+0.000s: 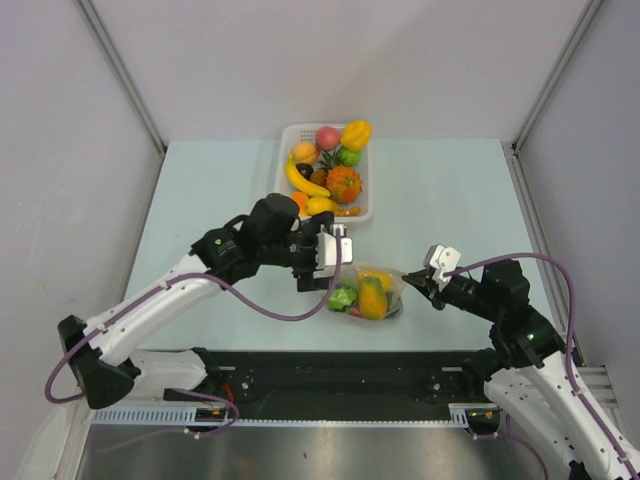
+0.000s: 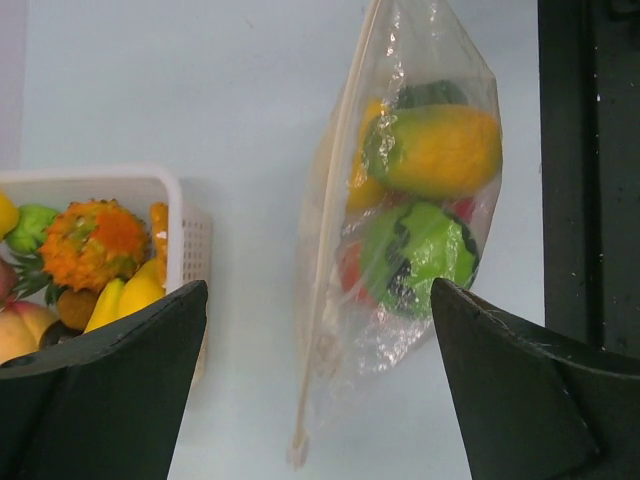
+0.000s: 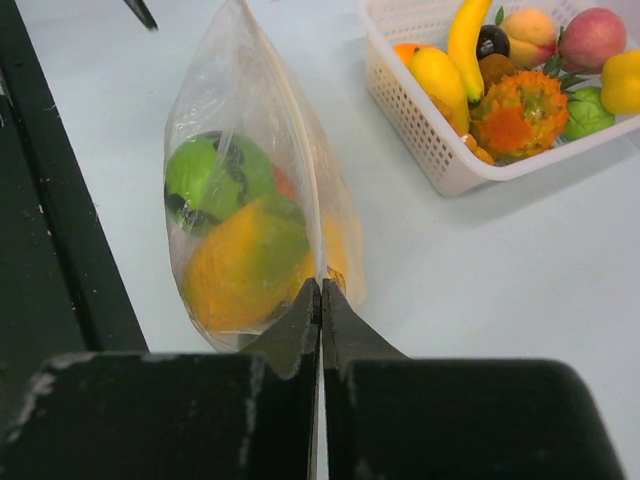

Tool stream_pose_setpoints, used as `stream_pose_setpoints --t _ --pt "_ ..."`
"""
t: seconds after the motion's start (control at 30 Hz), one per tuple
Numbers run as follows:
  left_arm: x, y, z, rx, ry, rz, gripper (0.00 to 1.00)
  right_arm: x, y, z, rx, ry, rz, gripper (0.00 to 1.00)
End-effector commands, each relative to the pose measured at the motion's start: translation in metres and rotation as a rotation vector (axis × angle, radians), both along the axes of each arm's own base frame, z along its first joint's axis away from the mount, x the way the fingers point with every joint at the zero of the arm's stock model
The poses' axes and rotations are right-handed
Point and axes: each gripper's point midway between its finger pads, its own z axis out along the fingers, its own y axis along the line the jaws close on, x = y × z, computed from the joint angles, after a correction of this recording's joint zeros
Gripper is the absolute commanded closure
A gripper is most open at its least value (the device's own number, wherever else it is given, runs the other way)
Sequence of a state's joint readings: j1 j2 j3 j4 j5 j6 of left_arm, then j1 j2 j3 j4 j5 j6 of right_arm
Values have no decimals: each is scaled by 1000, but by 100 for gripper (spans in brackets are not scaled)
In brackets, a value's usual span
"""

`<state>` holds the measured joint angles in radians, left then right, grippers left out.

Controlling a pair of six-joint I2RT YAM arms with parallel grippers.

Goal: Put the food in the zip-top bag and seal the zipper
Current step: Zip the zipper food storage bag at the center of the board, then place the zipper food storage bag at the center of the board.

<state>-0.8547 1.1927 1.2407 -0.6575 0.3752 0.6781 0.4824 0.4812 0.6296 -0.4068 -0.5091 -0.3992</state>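
Observation:
The zip-top bag point(image 1: 368, 293) hangs over the table near the front, holding several toy foods: a yellow-green mango point(image 2: 435, 150), a green piece point(image 2: 415, 255) and red ones. Its pale zipper point(image 2: 325, 260) runs straight along the mouth edge. My right gripper point(image 3: 321, 290) is shut on the zipper point(image 3: 300, 160) at the bag's right end point(image 1: 405, 277). My left gripper point(image 2: 318, 330) is open and hovers above the bag's left end, one jaw to each side of the zipper, touching nothing. More food fills the white basket point(image 1: 368, 190).
The white slotted basket point(image 2: 185, 225) stands at the back centre with a banana point(image 1: 303, 180), a spiky orange fruit point(image 1: 343, 183), a yellow pepper point(image 1: 356, 133) and a peach point(image 1: 327, 137). A black rail point(image 1: 350, 375) runs along the table's near edge.

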Motion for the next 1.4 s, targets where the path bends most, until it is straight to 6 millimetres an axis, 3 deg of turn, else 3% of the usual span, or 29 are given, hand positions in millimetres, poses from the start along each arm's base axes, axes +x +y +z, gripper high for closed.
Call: stream_pose_setpoints --t 0.0,0.07,0.17,0.23,0.37,0.4,0.47,0.5,0.53,0.6,0.63,0.67,0.7,0.73,0.8,0.83,0.9,0.93,1.0,1.07,1.1,1.13,1.17,1.2,1.23,1.27,1.3,1.33,1.37 --pt "9 -22 -4 4 -10 -14 4 -2 1 31 48 -67 10 100" --pt "15 -29 -16 37 3 -22 7 -3 2 32 53 -65 12 100" --pt "12 -35 -27 66 40 -55 22 -7 1 37 63 -64 14 100" --pt "4 -38 -29 79 60 -93 42 -8 0 37 66 -57 13 100" --pt "-17 -24 -39 150 169 -109 79 -14 0 40 80 -46 22 100" --pt "-21 -20 -38 155 186 -107 96 -16 0 41 85 -41 22 100" --pt "-29 -10 -39 159 206 -88 100 -20 2 43 91 -36 42 100" --pt "-33 -2 -29 133 198 -73 100 -21 3 43 96 -29 50 98" --pt "-33 6 -28 125 195 -50 100 -23 4 46 107 -17 52 78" --pt "-39 24 -13 97 169 -23 100 -25 4 48 113 -7 55 53" --pt "-33 34 -6 86 157 12 100 -26 3 51 120 -2 51 31" --pt "-33 45 -3 89 160 33 100 -26 3 53 122 2 48 21" --pt "-34 56 7 70 129 45 100 -26 2 52 120 10 42 0" --pt "-24 70 15 60 112 91 100 -25 2 53 121 13 34 0" --pt "-22 93 19 92 76 103 100 -25 0 52 125 27 16 0" --pt "-13 109 26 90 43 154 100 -23 -1 53 129 28 4 0" --pt "-4 130 27 144 -19 164 100 -23 -1 52 128 40 3 0" --pt "7 148 23 177 -23 216 100 -23 0 50 129 48 2 0" --pt "25 166 23 215 -85 226 100 -21 0 49 126 57 -3 0" --pt "56 195 21 247 -103 294 100 -21 -1 47 123 67 -10 0" --pt "68 201 31 230 -126 306 100 -19 -1 45 117 70 -16 0" --pt "83 219 36 233 -135 359 100 -20 -2 44 112 72 -17 0" --pt "103 227 27 254 -116 350 100 -20 -2 43 103 71 -17 0" --pt "120 245 44 244 -161 395 100 -20 -3 42 100 71 -21 0" --pt "143 253 34 254 -133 398 100 -20 -4 40 94 75 -23 0" --pt "160 269 53 256 -201 430 100 -19 -4 40 90 72 -26 0" --pt "181 276 62 247 -251 444 100 -19 -5 38 86 73 -29 0" --pt "203 284 56 248 -248 460 100 -19 -5 37 85 76 -28 0" --pt "220 291 71 249 -303 478 100 -18 -4 35 81 81 -29 0"
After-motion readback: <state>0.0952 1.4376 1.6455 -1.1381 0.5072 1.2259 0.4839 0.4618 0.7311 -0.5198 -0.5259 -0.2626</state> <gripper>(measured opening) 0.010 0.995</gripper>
